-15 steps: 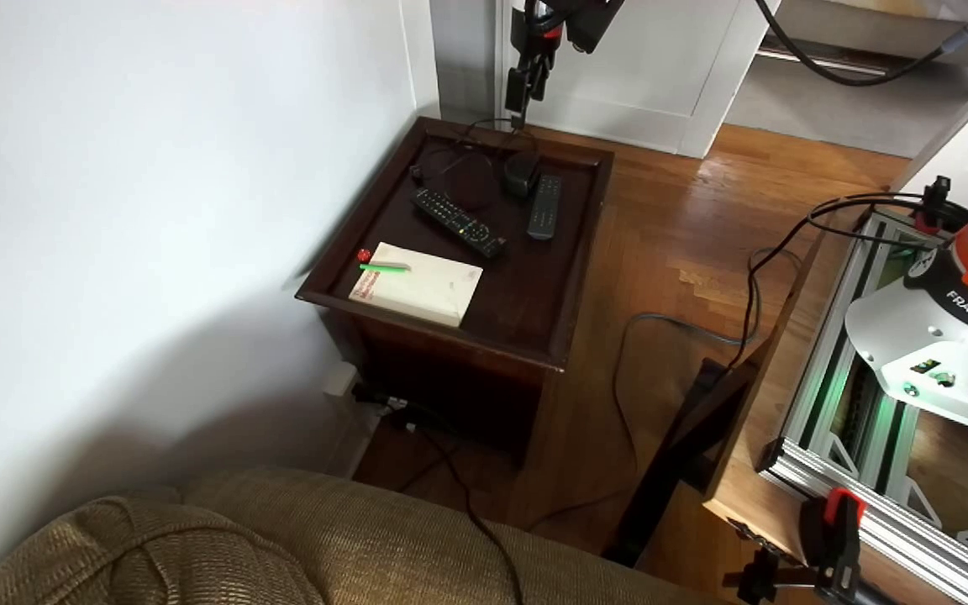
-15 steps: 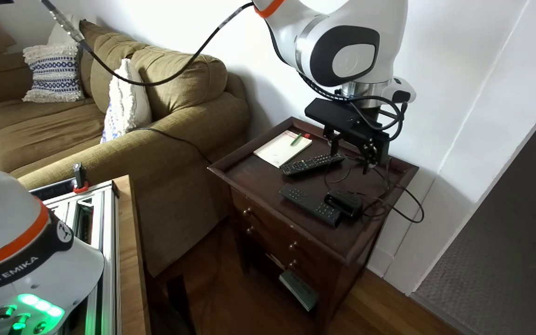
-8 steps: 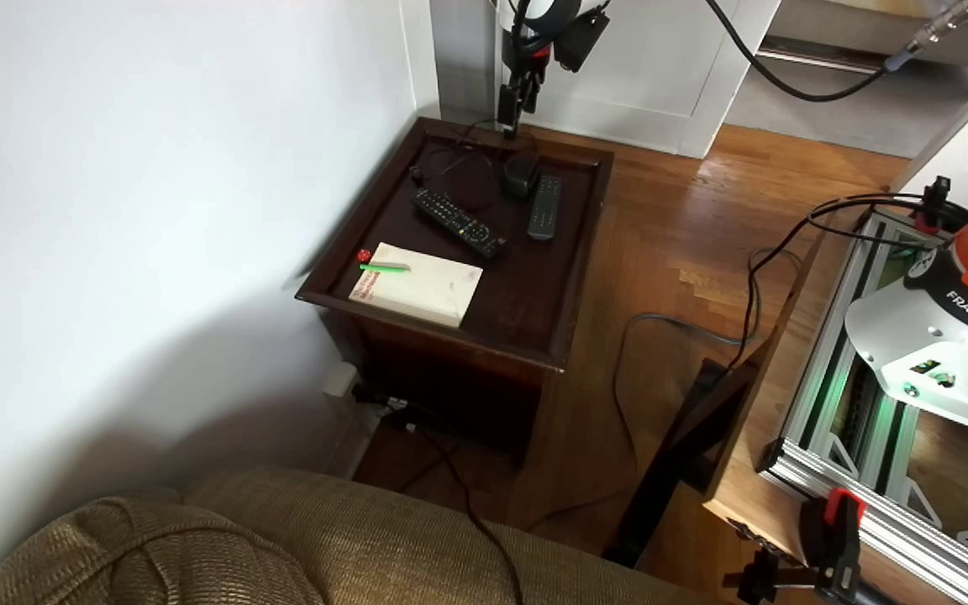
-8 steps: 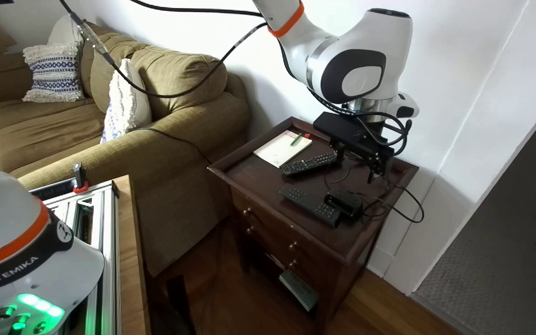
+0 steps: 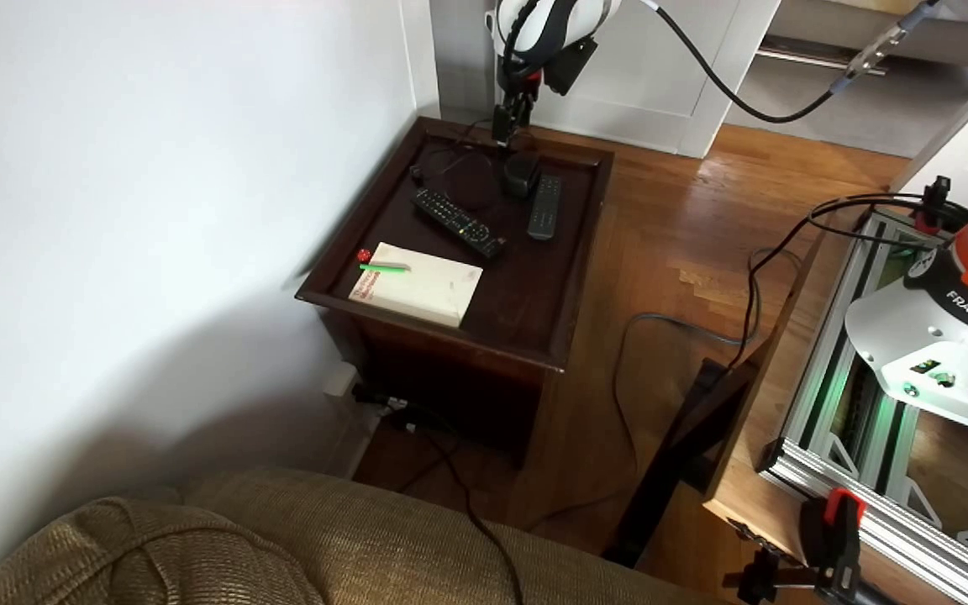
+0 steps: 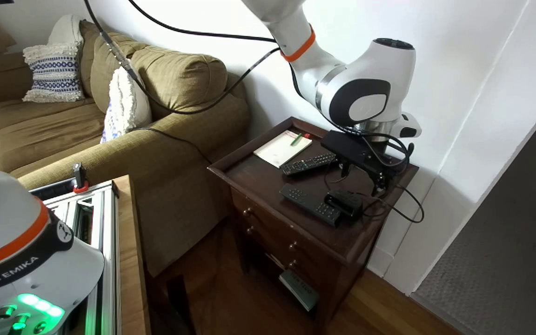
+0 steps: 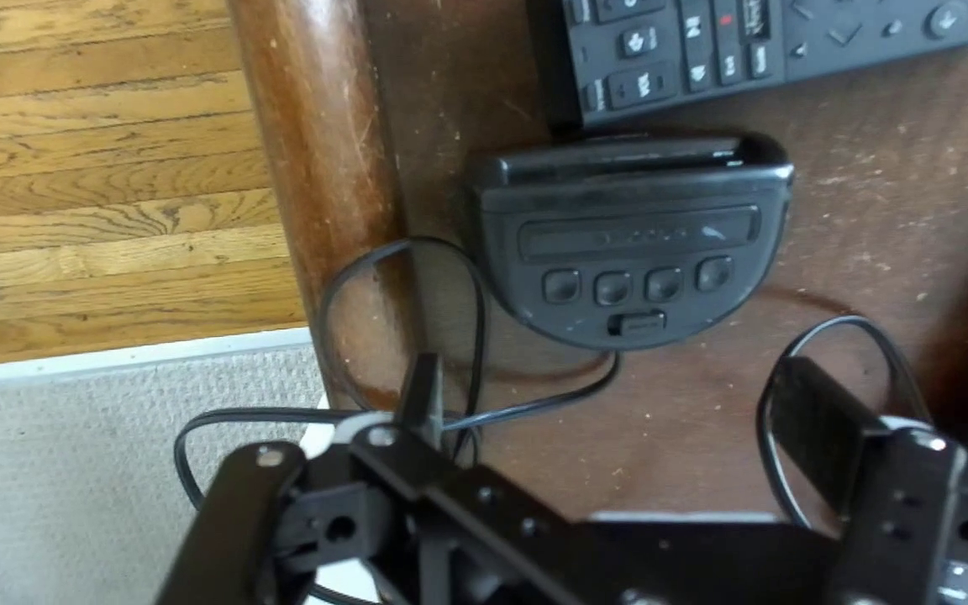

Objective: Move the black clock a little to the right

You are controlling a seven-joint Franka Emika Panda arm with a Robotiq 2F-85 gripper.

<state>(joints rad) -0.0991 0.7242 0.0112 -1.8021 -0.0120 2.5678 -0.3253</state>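
The black clock [image 7: 631, 252] is a half-round black block with several buttons on its top; its cord leaves the rounded side. It stands on the dark wooden side table and shows in both exterior views [image 5: 521, 174] [image 6: 344, 203]. One end of a long remote lies close beside it. My gripper [image 7: 610, 370] is open and empty, its jaws wide apart on either side of the clock's rounded, cord side. In the exterior views the gripper [image 6: 362, 182] hangs low over the table's wall-side end, behind the clock. Whether the fingertips touch the table or cord, I cannot tell.
Remotes [image 6: 310, 204] [image 6: 310, 164] lie on the side table, which has a raised rim [image 7: 324, 168]. A white booklet [image 5: 425, 290] with a green pen [image 5: 384, 268] lies toward the sofa. The loose black cord [image 7: 526, 412] loops near both fingers. A wall stands behind the table.
My arm and gripper have come down closer to the tabletop behind the clock. The gripper stays open. The clock, remotes and booklet have not moved.
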